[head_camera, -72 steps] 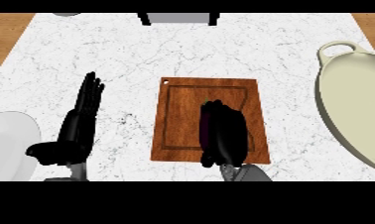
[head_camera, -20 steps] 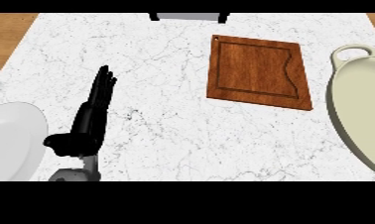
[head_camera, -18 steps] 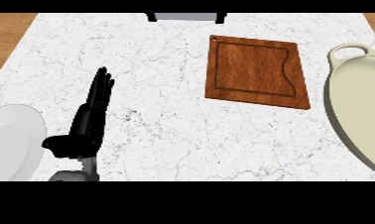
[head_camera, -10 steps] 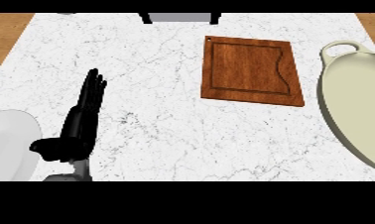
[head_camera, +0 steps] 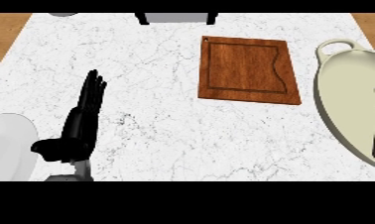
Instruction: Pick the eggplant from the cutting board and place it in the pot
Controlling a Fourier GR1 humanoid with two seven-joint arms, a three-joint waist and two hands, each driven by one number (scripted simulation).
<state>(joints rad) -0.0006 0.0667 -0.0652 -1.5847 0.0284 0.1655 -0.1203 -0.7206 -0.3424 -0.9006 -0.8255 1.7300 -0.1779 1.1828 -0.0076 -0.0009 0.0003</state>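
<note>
Right of the fingers (head_camera: 92, 91) of your left hand (head_camera: 76, 131), well apart: cutting board (head_camera: 249, 69) on counter (head_camera: 147, 59) | farther right: pot (head_camera: 348, 94) | fingers straight, narrow.

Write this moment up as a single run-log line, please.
left hand: open, resting lower left | right hand: not in view | cutting board: bare | eggplant: not visible | pot: right edge, partly cut off

Counter (head_camera: 183, 134): white marble top, grey-veined.
- Cutting board (head_camera: 249, 71): brown wood with a grooved border, flat, right of centre, top bare.
- Pot (head_camera: 344, 104): cream with a loop handle, at the right edge, near the board but apart from it, partly out of view.
- Pale rounded object (head_camera: 13, 143): lower-left edge, partly out of view.
- Grey block (head_camera: 176, 18): far edge.
</note>
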